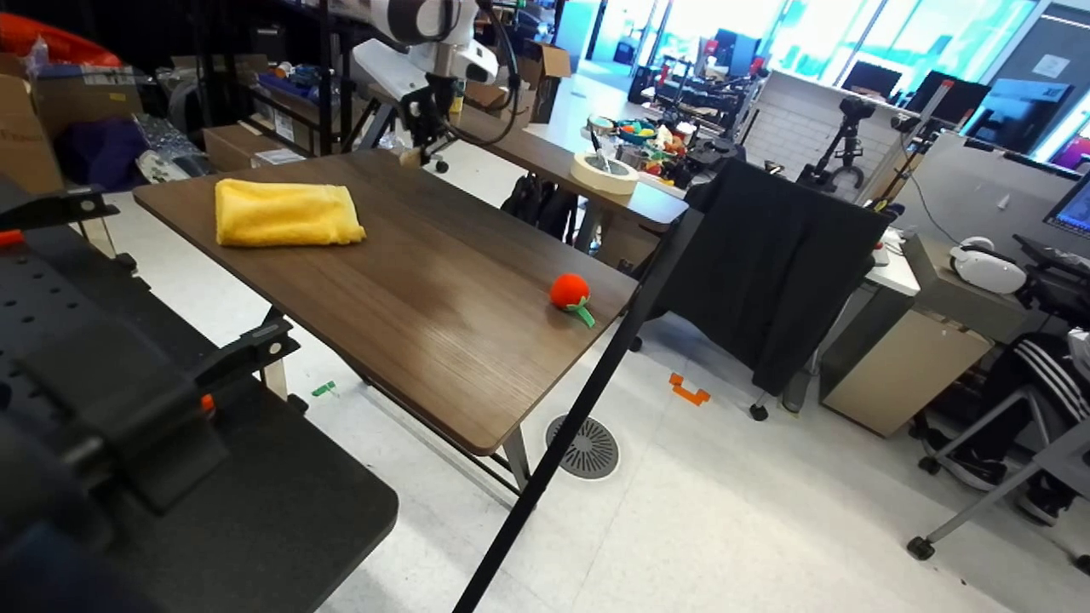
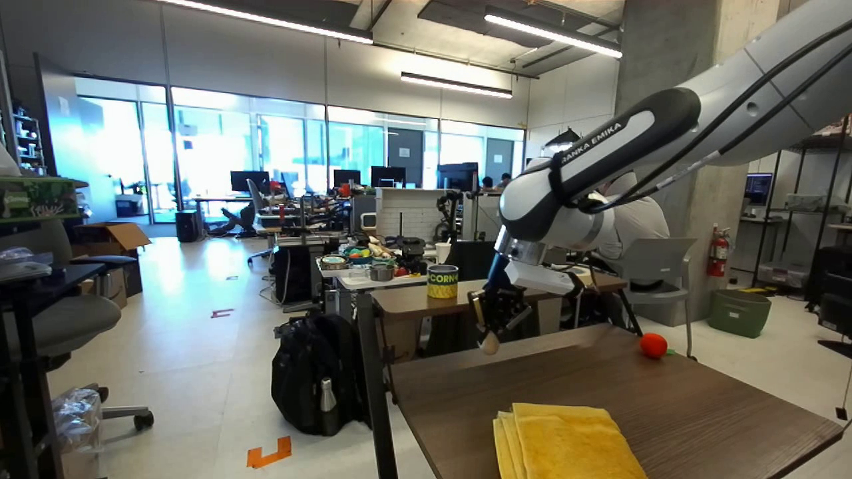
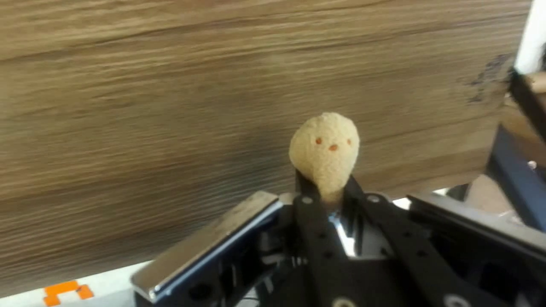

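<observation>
Nearest, the gripper [image 3: 327, 185] is clenched on the narrow end of a small pale toy [image 3: 325, 147] with orange dots, its rounded end jutting past the grip. The toy is over the bench [image 1: 443, 315] by an edge — whether it touches the top I cannot tell. That top is brown wood grain with rounded corners, catching a pale sheen in an exterior view. On it lie a folded yellow towel [image 1: 285, 213] and, well apart, a red round toy [image 1: 569, 291] with a green stem [image 1: 582, 312], near a corner. Just beyond stands a second bench [image 2: 403, 301], bearing a can marked CORN [image 2: 442, 283], with a black backpack [image 2: 319, 376] on the floor [image 2: 186, 372] near it. The floor is pale, marked with orange tape [image 2: 269, 454] and set with a round drain [image 1: 588, 447]. Farther on come a heap of colourful objects [image 2: 363, 254], a grey chair [image 2: 665, 263], a green bin [image 2: 739, 314], a concrete pillar [image 2: 655, 46] and a red fire extinguisher [image 2: 719, 253]. Behind the heap are dark monitors [image 2: 387, 176] — and, farthest off, bright glass walls [image 2: 219, 143] run across the room under strip lights [image 2: 552, 35] overhead.
</observation>
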Robot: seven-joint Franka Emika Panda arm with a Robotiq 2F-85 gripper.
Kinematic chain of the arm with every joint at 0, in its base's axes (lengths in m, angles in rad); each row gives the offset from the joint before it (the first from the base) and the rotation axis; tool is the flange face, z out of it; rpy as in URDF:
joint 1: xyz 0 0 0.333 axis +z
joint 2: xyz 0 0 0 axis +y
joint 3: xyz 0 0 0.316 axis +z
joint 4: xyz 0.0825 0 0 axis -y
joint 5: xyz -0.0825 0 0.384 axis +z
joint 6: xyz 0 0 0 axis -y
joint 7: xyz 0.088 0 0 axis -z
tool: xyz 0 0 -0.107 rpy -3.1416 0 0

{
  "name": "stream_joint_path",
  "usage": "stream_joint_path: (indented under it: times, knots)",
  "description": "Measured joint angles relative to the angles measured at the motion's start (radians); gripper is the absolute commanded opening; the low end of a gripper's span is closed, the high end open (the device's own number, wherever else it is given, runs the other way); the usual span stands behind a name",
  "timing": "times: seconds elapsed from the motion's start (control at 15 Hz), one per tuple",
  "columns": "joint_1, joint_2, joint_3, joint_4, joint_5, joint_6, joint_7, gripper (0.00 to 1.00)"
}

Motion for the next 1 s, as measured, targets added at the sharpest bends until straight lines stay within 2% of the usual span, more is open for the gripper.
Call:
stream_joint_path:
  times: [0.27,0.47,0.8,1.0]
  knots:
    - [-0.069,-0.038,-0.064,-0.154,-0.002,0.131,0.070,0.04]
    - [-0.049,-0.089,-0.155,-0.295,-0.010,0.240,0.157,0.04]
    - [0.118,-0.202,-0.404,-0.533,-0.011,0.493,0.391,0.04]
    - [0.262,-0.263,-0.578,-0.687,-0.009,0.532,0.530,0.04]
